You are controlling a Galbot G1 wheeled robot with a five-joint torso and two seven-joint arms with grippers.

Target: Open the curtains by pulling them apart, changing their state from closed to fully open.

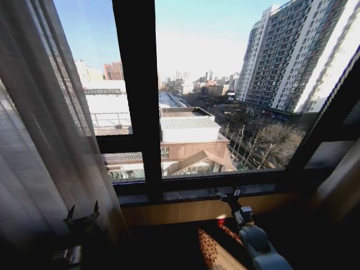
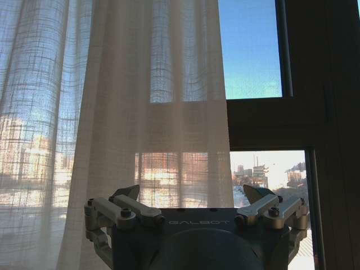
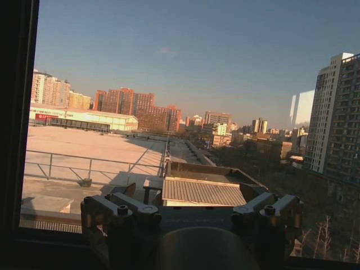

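Here curtains (image 1: 39,129) gathered left; left gripper (image 1: 82,216) spread, nearby

Left gripper (image 2: 193,198) (spread) facing curtains (image 2: 112,112)

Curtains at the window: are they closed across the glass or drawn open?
Open: the curtains bunch at the left, window frame and glass bare. Right panel: cannot tell.

"GALBOT" embossed on the left pincer (image 2: 196,197) housing, nothing else legible
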